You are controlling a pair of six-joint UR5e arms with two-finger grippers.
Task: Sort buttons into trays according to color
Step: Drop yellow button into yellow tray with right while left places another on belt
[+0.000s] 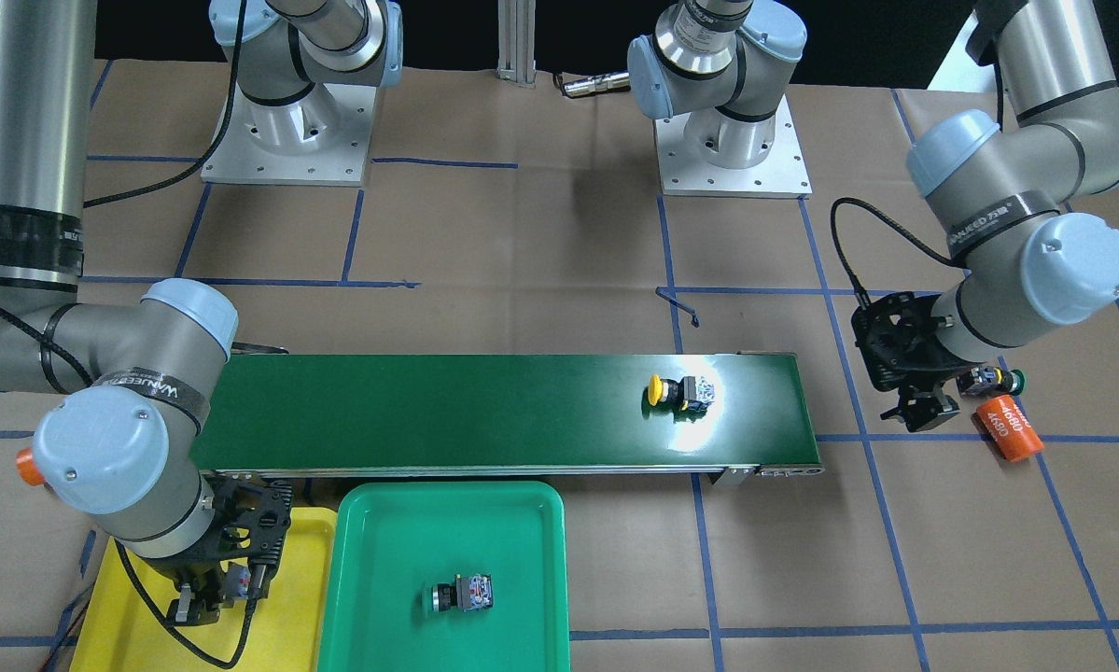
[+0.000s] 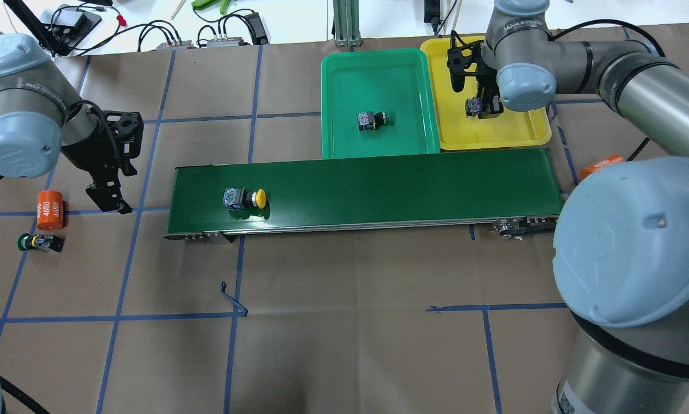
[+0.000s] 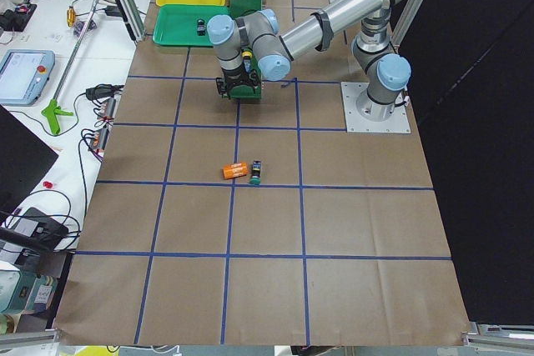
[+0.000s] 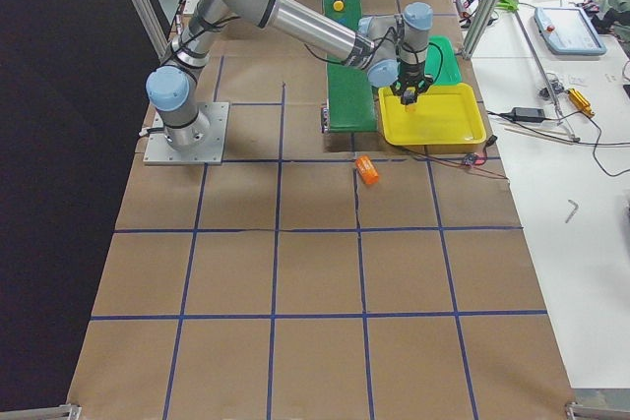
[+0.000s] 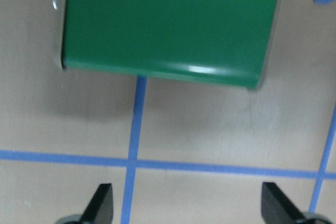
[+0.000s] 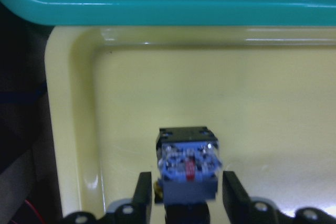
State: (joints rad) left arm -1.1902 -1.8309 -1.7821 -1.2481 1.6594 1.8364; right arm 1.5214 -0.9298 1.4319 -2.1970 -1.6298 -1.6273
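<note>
Brown paper [image 2: 344, 276] covers the table, and at its left end a loose green button [image 2: 34, 242] lies on its side just beside an orange cylinder [image 2: 50, 210]. It is not yet sorted, and the left gripper [image 5: 189, 203] hangs near with fingers spread on nothing, likely the one to fetch it. On the smooth dark belt [image 2: 378, 184] a yellow button [image 2: 243, 199] lies tipped, its glossy cap sideways. Beyond, the green tray [image 2: 378, 80] holds a blocky sorted button [image 2: 371, 120], and over the yellow tray [image 2: 516, 129] the right gripper [image 6: 186, 182] is opening around a button [image 6: 186, 163], cap down, I'd guess to set it there.
</note>
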